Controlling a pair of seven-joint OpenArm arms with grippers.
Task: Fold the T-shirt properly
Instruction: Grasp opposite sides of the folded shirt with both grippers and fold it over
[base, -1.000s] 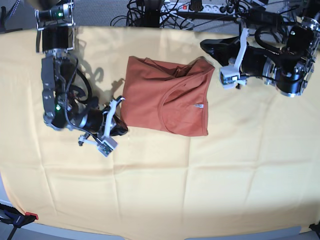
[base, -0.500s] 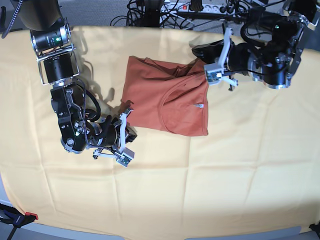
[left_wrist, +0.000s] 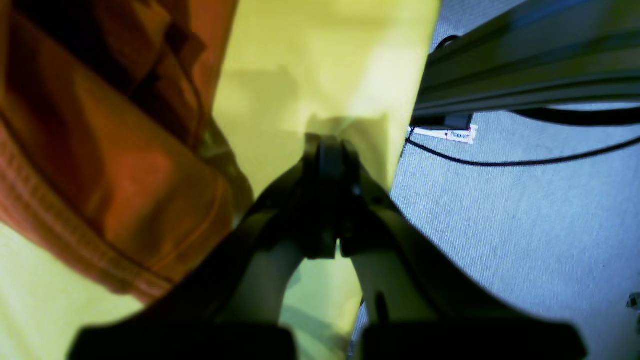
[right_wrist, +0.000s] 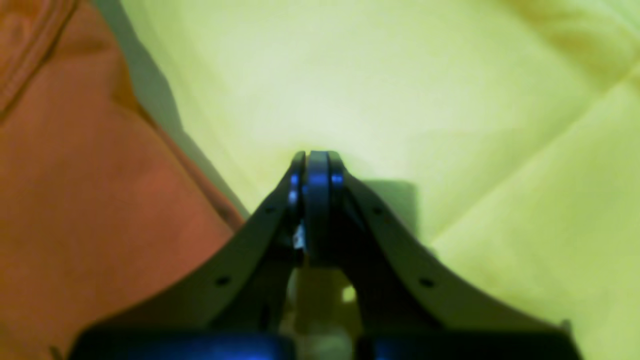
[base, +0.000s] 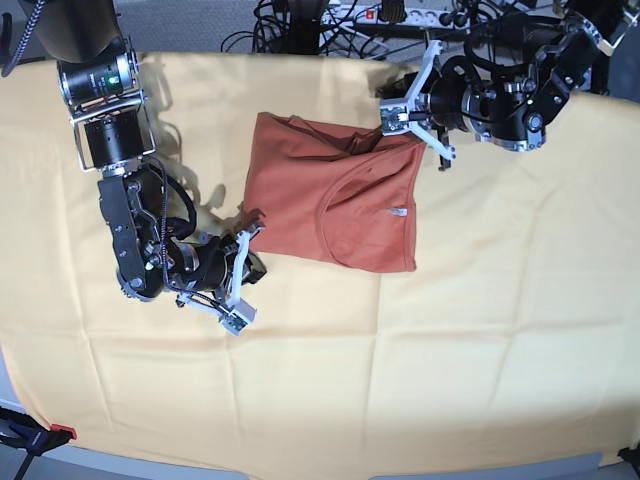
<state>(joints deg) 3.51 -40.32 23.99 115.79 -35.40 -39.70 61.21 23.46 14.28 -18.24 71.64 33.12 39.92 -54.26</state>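
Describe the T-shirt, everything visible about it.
The T-shirt is rust-orange, of thin soft fabric, folded into a rough rectangle on the yellow cloth. Its curved neckline faces up with a small white tag near it. Its far edge is bunched and wrinkled. Stitched hems show in the wrist views. Both shut grippers sit beside opposite corners; contact is unclear.

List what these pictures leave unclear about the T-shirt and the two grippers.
- T-shirt: its sleeves and lower layers are folded under in the base view; both wrist views cut it off at the frame edge and blur it.
- White tag: too small to read in the base view.
- Left gripper: its tip in the base view is hidden by its own body and camera mount.
- Right gripper: its fingertips in the base view are too small and dark.
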